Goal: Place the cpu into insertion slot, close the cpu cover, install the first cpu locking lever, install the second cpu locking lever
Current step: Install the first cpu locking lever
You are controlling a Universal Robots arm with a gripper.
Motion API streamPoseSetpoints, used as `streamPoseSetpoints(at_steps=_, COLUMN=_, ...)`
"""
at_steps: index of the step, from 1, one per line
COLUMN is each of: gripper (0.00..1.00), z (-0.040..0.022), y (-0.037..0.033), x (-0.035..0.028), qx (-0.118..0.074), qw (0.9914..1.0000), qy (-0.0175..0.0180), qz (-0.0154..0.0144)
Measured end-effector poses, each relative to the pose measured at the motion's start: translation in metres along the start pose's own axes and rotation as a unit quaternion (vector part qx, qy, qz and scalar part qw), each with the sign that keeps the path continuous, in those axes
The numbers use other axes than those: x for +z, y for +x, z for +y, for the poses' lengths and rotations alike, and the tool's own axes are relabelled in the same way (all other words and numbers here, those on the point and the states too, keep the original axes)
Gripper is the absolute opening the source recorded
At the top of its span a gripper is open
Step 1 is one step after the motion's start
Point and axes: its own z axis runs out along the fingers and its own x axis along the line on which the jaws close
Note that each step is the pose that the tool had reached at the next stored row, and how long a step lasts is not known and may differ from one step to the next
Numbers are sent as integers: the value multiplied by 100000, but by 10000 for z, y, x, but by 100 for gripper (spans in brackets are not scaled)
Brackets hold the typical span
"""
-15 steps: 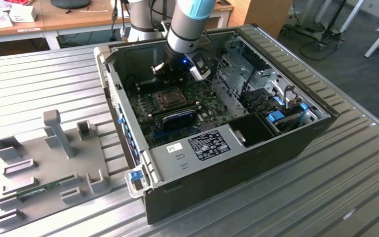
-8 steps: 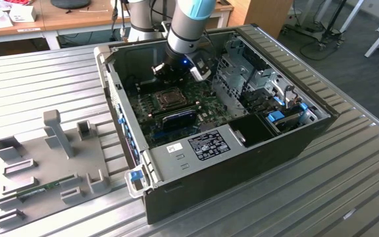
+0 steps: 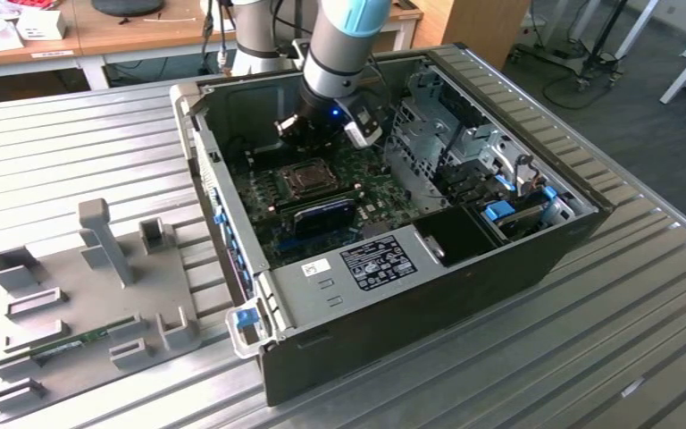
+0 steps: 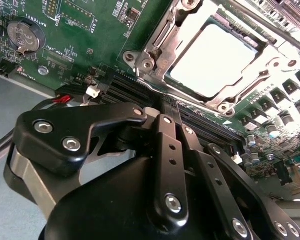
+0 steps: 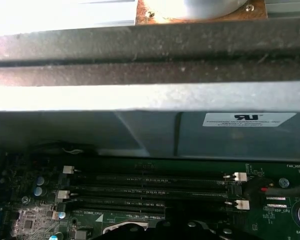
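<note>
With jaws pressed together and empty, the gripper [image 4: 171,109] hangs just beside the cpu cover [image 4: 157,47], which lies flat around the cpu [image 4: 215,60] straight ahead.

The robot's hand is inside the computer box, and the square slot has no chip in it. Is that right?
Not quite. The hand is inside the computer box, but the insertion slot is not empty: the second wrist view shows the silvery cpu sitting in it, framed by the cpu cover.
</note>
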Motion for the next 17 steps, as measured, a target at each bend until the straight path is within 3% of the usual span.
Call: streamPoseSetpoints(at_steps=17, gripper=11, z=-12, y=-2, x=41, qx=2, qw=100000, qy=9, qz=3)
